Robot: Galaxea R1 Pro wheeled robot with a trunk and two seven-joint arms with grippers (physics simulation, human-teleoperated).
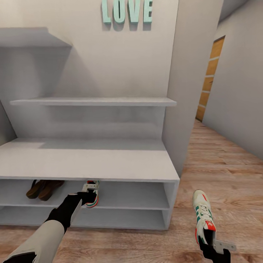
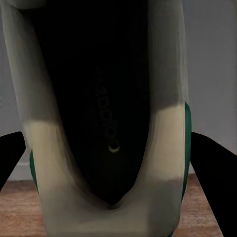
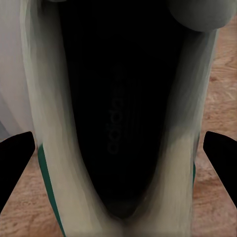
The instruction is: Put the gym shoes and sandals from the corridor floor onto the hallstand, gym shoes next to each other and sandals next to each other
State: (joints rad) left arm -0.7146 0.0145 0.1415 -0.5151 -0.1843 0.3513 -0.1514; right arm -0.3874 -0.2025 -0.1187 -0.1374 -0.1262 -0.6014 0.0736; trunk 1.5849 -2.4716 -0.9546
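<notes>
We saw one gym shoe (image 1: 91, 194) on the hallstand's (image 1: 109, 164) upper tier, just beside the two sandals (image 1: 43, 189), with our left gripper (image 1: 87, 197) pinching its heel. The other gym shoe (image 1: 203, 214) hung over the corridor floor (image 1: 226, 171), clamped by our right gripper (image 1: 211, 244). Between each pair of fingers, the insole (image 3: 116, 128) read, dimly, what looked like "adidas". "LOVE" (image 1: 126, 11) stood on the wall. The tier lay empty to the right.

White-green-red gym shoes (image 1: 203, 213), brown sandals (image 1: 44, 189).
</notes>
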